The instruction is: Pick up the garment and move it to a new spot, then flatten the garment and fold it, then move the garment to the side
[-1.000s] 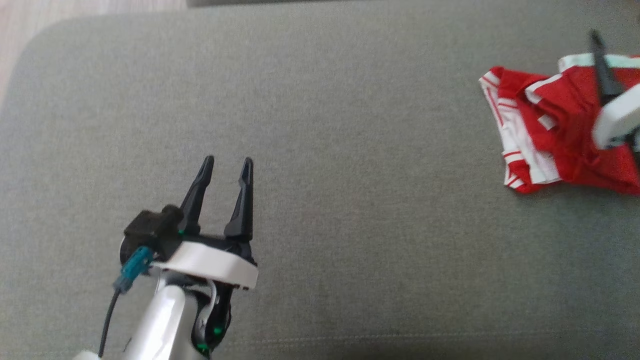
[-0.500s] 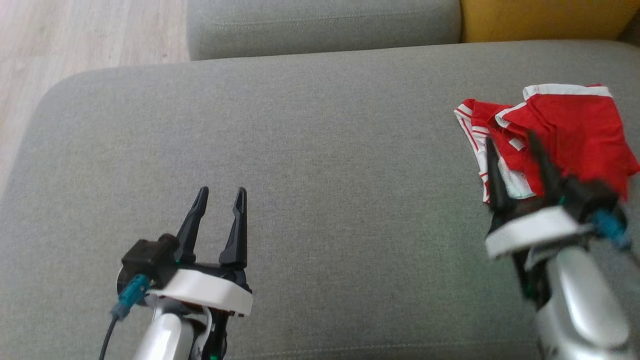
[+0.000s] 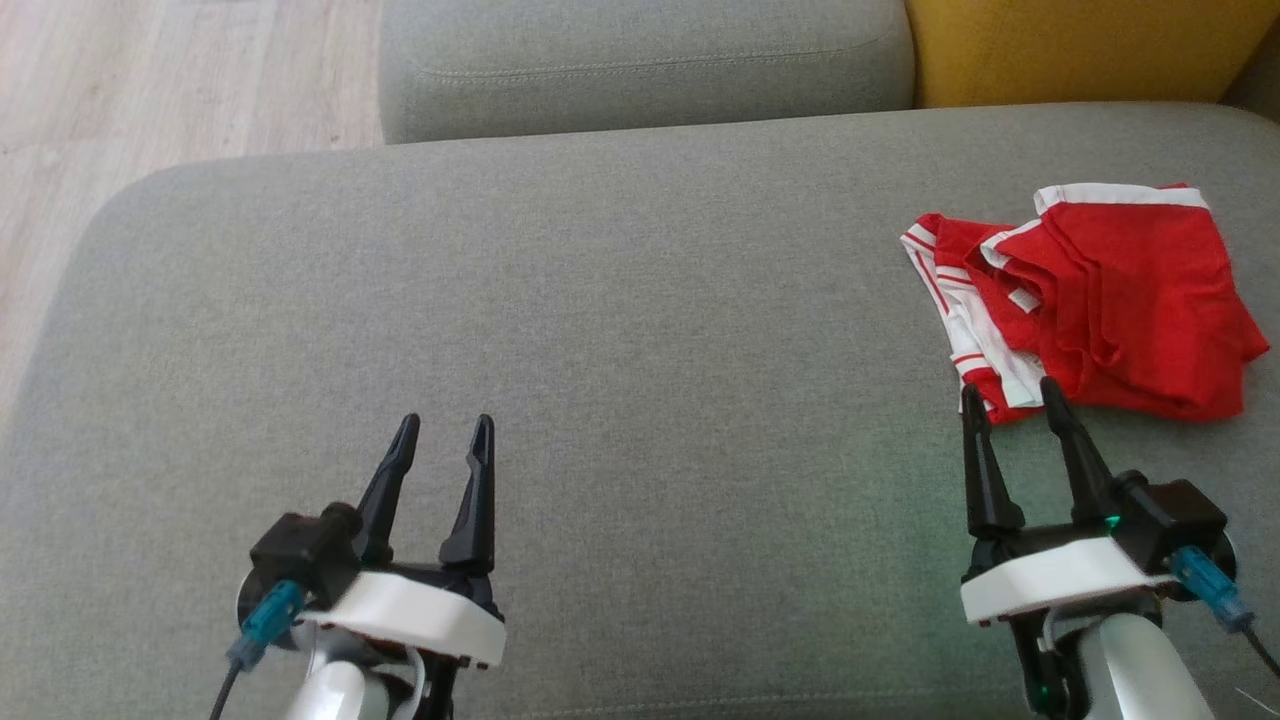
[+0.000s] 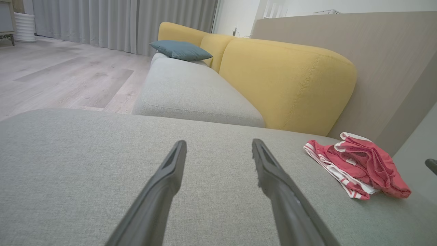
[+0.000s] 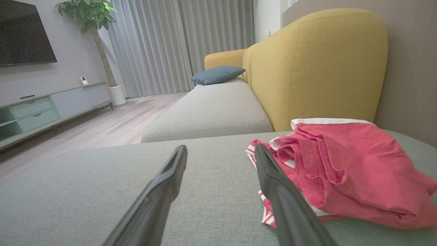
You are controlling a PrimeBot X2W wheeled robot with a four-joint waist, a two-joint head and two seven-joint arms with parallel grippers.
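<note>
- Garment (image 3: pixel 1110 310), red with white striped trim, is lying loosely folded and rumpled on the grey cushion (image 3: pixel 600 330).
- Left gripper (image 3: pixel 445 428) and right gripper (image 3: pixel 1008 392) are hovering spread, empty.

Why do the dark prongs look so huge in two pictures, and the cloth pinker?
Left wrist view: the left tool sits close to a wide lens, so it looms, slightly soft; the garment looks washed pink. Right wrist view: same for the right tool. Head view: mostly crisp, deeper red.
</note>
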